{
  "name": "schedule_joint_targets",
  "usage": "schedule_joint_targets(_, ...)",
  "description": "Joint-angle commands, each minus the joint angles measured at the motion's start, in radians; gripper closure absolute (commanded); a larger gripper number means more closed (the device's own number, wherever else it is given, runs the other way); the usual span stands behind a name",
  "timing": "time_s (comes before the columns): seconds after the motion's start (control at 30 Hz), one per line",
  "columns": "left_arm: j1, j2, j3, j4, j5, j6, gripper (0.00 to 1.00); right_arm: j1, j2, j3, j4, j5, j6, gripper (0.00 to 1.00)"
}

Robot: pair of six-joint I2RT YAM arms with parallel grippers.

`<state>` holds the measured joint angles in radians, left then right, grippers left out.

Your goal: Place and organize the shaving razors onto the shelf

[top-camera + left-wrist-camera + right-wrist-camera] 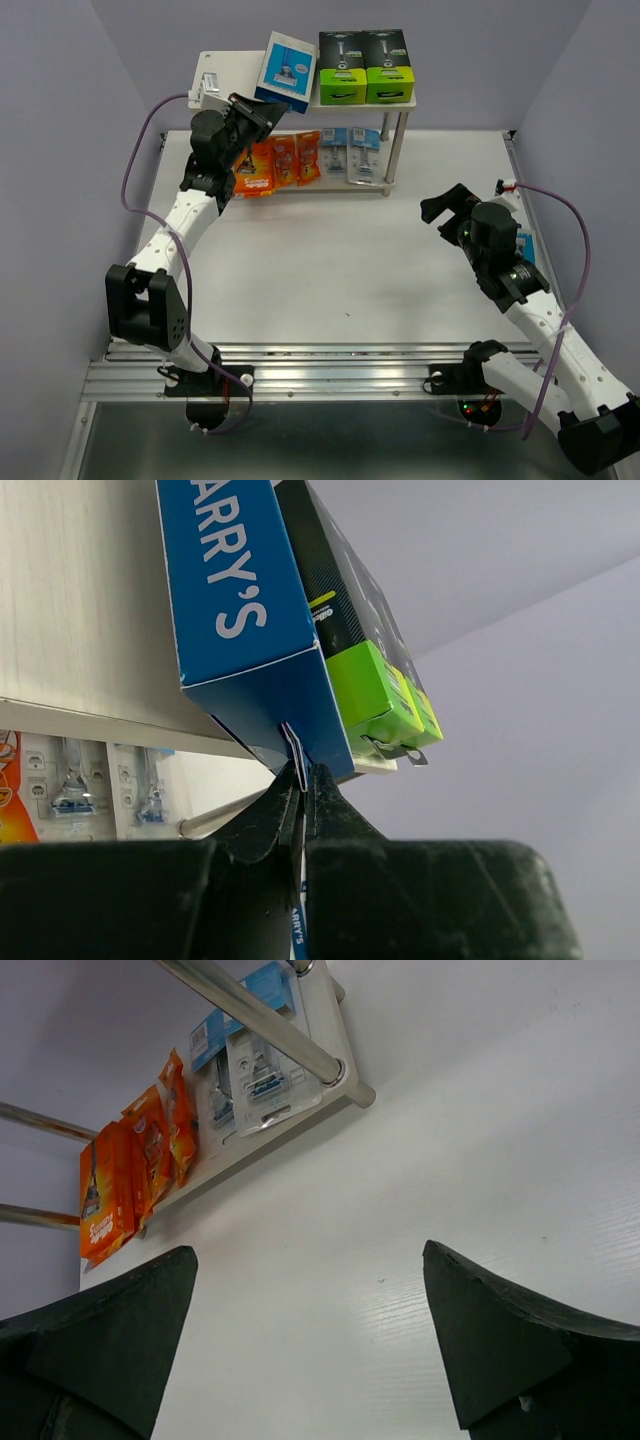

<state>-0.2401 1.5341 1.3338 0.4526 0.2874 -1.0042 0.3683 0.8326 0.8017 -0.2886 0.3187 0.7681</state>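
The shelf (232,75) stands at the back of the table. My left gripper (262,112) is shut on the bottom flap of a blue razor box (283,70), which rests tilted on the top board, left of two black-and-green boxes (364,67). In the left wrist view the fingertips (304,772) pinch the flap of the blue box (245,610), with the green boxes (365,680) just behind it. Orange packs (285,160) and light-blue blister cards (352,152) lie on the lower board. My right gripper (452,210) is open and empty over the table, with bare tabletop between its tips (309,1248).
A small light-blue item (524,245) lies on the table partly hidden behind my right arm. The shelf's silver posts (392,155) stand at its front corners. The orange packs (125,1175) and blister cards (255,1075) show in the right wrist view.
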Motion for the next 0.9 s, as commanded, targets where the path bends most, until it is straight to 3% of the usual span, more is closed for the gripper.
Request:
schedule_joint_targets(0.0,-0.007,-0.009,-0.022,0.067,0.007,-0.024,1.0,0.008,-0.007,-0.006,0.009,0.029,0.016,0.0)
schedule_joint_targets(0.13,-0.011,0.004,-0.015,0.067,0.016,-0.037,1.0,0.008,-0.009,-0.004,0.009,0.033,0.022,0.0)
schedule_joint_targets(0.3,-0.021,0.012,-0.007,0.067,0.016,-0.051,0.88,0.008,-0.013,-0.004,0.009,0.034,0.028,0.0)
schedule_joint_targets(0.6,-0.042,0.021,0.007,0.064,0.035,-0.057,0.84,0.008,-0.035,-0.016,0.009,0.046,0.033,0.0)
schedule_joint_targets(0.87,-0.042,0.009,-0.005,0.055,0.01,-0.06,0.72,0.008,-0.041,-0.016,0.009,0.045,0.034,0.0)
